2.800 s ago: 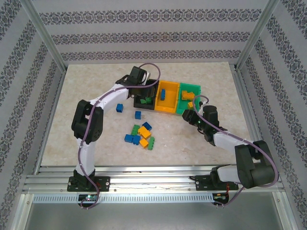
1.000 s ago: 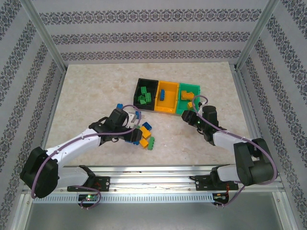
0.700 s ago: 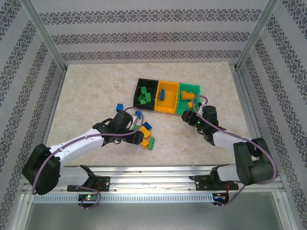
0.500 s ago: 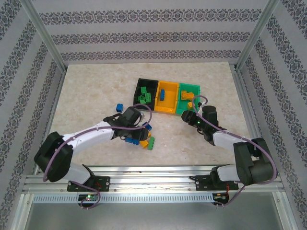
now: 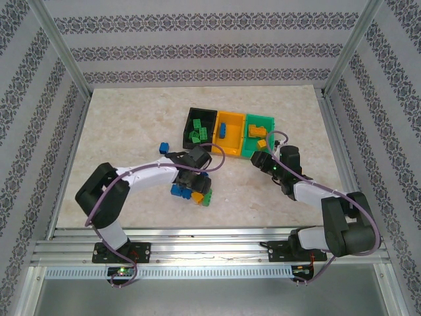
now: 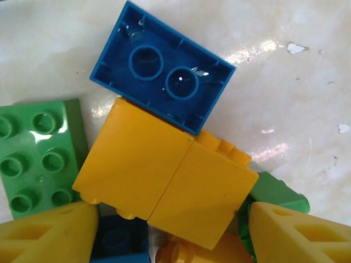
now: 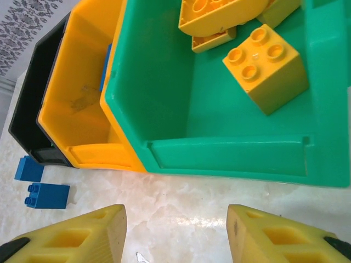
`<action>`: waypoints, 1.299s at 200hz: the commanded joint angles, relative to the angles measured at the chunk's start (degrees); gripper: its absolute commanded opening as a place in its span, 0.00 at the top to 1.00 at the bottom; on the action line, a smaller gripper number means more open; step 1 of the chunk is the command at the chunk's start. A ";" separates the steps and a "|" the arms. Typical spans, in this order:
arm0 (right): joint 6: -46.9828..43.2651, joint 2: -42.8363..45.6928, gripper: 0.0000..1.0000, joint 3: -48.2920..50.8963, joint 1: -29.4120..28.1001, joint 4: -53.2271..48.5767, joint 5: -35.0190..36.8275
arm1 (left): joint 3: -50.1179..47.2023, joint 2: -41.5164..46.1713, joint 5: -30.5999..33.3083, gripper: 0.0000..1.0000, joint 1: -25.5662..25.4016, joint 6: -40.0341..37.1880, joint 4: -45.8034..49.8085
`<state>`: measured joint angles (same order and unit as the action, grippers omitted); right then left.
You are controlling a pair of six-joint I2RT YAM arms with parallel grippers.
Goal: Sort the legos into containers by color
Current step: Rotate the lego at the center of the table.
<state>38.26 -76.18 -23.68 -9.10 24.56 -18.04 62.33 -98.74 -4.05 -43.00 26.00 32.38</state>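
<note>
Hovering over the loose pile, your left gripper [image 6: 173,238] is spread and pinches nothing, with the joined yellow bricks [image 6: 164,175] lying just ahead, partly between its fingers. Their long axis runs diagonally across the closing line, so you will likely need a wrist turn. An upturned blue brick [image 6: 162,74] touches their far edge, and a green brick [image 6: 38,159] crowds the left. Your right gripper [image 7: 175,235], spread and empty, sits at the green bin [image 7: 219,156].
</note>
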 commanded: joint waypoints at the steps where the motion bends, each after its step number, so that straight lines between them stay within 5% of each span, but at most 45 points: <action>1: 0.58 1.22 0.48 0.65 0.40 1.81 0.38 | 3.09 -2.12 3.03 0.27 -1.02 -0.48 4.62; 77: 0.67 0.95 0.48 0.52 0.58 1.81 -0.04 | 11.69 -9.53 5.65 0.15 -1.14 -2.51 5.53; 125: 0.67 0.86 0.48 0.56 0.58 1.80 -0.03 | 14.38 -12.44 3.15 0.15 -1.12 -3.17 3.92; 203: 0.76 0.33 0.48 0.39 0.67 2.07 -0.34 | 16.47 -13.15 12.77 0.23 -0.91 -5.45 7.77; 260: 0.85 -0.36 0.48 0.13 0.67 2.19 -0.85 | 15.37 -11.57 11.41 0.15 3.81 -5.91 7.21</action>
<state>38.89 -76.03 -23.59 -9.10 25.17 -18.09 78.13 -112.88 6.31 -41.74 20.99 37.21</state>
